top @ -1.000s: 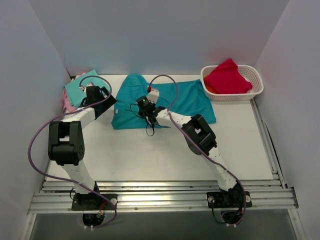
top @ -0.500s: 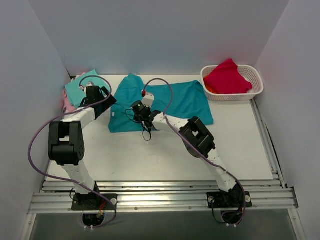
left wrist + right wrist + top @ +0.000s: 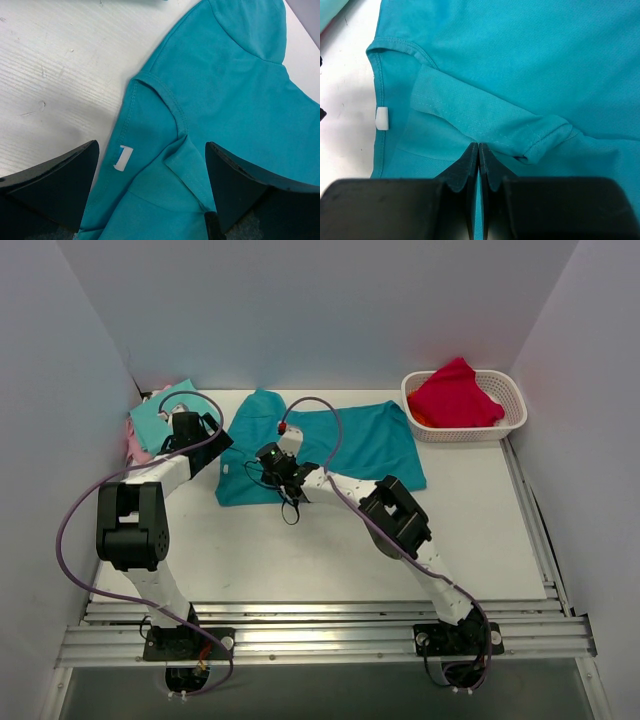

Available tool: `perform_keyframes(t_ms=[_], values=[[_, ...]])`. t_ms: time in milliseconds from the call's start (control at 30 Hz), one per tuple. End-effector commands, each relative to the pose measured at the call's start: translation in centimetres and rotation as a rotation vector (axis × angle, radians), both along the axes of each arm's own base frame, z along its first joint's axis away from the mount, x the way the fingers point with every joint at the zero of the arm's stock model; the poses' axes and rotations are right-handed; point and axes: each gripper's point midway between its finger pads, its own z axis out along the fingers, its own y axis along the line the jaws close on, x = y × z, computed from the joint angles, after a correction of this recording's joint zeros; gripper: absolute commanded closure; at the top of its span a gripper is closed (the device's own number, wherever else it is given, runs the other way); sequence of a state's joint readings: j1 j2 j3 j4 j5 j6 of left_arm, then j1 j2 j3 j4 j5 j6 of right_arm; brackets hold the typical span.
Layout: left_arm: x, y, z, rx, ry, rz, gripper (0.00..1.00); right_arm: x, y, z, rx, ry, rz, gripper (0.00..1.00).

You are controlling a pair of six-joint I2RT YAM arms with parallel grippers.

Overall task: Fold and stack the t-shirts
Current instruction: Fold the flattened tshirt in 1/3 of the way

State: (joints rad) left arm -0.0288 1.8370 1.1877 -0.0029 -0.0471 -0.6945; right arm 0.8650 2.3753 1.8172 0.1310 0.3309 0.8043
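Note:
The deep teal t-shirt (image 3: 370, 440) lies spread across the back middle of the table, its left part folded over itself. My right gripper (image 3: 270, 456) is shut on a fold of it; in the right wrist view the closed gripper (image 3: 478, 147) pinches the cloth just below a doubled-over sleeve hem (image 3: 485, 122), with the white neck label (image 3: 381, 118) to the left. My left gripper (image 3: 218, 445) is open and hovers over the collar. In the left wrist view the open gripper (image 3: 150, 165) has the neckline and label (image 3: 121, 157) between its fingers. The folded mint-green shirt (image 3: 160, 415) lies at the far left.
A white basket (image 3: 510, 420) at the back right holds a crumpled red-pink shirt (image 3: 455, 390). A pink cloth edge (image 3: 135, 447) shows under the mint shirt by the left wall. Walls close in the table on three sides.
My right gripper has moved left toward the collar, dragging the teal cloth with it; the shirt's right edge has shifted left. The left arm has not moved.

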Motion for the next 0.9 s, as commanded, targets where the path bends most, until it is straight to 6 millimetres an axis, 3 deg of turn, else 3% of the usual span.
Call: perform_keyframes(t_ms=[0, 467, 867], values=[[0.9, 0.3, 1.6, 0.003, -0.06, -0.001, 0.04, -0.5, 1.0, 3.3, 0.044, -0.019, 0.007, 1.0], [1.0, 0.2, 1.5, 0.0, -0.061, -0.006, 0.04, -0.8, 1.1, 2.2, 0.021, 0.0, 0.003, 1.0], [0.9, 0.4, 1.8, 0.0, -0.066, -0.002, 0.04, 1.5, -0.9, -0.2, -0.01, 0.025, -0.044, 1.0]])
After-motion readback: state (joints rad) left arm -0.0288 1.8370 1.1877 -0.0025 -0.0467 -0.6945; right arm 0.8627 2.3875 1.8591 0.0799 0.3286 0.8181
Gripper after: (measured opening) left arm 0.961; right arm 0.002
